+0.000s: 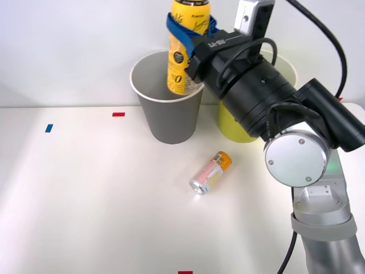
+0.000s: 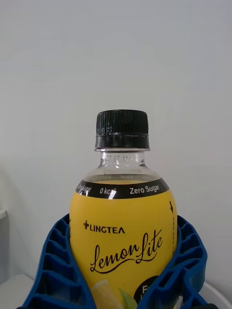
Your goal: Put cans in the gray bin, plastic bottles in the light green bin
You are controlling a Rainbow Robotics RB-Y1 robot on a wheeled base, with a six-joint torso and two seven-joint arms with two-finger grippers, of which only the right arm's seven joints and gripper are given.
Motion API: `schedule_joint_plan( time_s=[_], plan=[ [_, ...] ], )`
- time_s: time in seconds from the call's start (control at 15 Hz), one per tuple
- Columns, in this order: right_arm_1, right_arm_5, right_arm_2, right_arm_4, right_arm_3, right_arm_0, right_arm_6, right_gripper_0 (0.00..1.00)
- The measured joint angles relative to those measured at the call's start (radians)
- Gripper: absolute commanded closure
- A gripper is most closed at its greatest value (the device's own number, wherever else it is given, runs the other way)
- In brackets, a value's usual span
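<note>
Lemon tea bottle (image 1: 183, 48) sits pinched in our right tool (image 1: 191, 31) over the gray bin (image 1: 168, 117); next we must carry it to the light green bin (image 1: 236, 128).

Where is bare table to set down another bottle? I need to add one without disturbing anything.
Free: the wide stretch on the robot's left of the gray bin and can, and the near strip in front of the can. Crowded: the back right, where both bins, the arm and the pincer holding the yellow bottle cluster.
</note>
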Motion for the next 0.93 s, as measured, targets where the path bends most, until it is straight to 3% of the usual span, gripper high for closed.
schedule_joint_plan(
  time_s=[0.47,0.93],
  plan=[
    [-0.014,-0.001,-0.187,0.047,0.022,-0.025,0.012,1.0],
    [-0.019,-0.021,-0.295,0.1,0.288,-0.212,0.019,1.0]
  ],
)
